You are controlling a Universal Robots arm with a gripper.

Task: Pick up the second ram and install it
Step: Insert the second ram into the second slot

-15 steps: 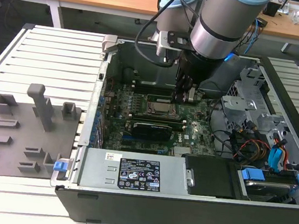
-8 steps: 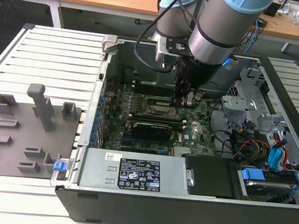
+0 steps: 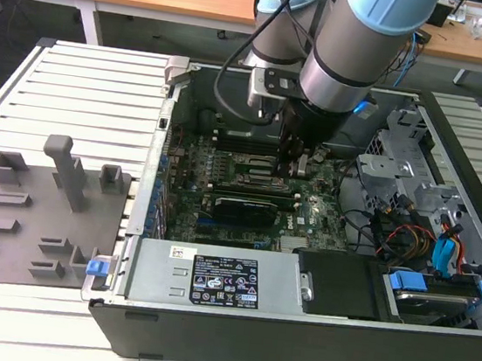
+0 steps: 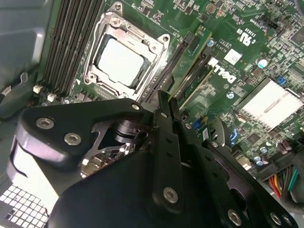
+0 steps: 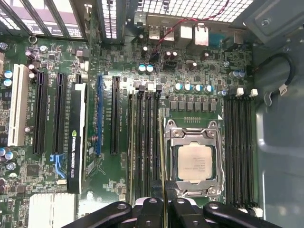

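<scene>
Second ram (image 5: 163, 187) edge-on between pincer (image 5: 164, 209) fingers, above motherboard (image 5: 199, 102) slots.

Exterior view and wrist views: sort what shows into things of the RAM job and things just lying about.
Of the job:
- gripper
- second ram, edge-on between its fingers
- memory slots beside the CPU socket

Lying about:
- black-shrouded card
- grey fixture plate outside the case
- power supply
- coloured cables
</scene>
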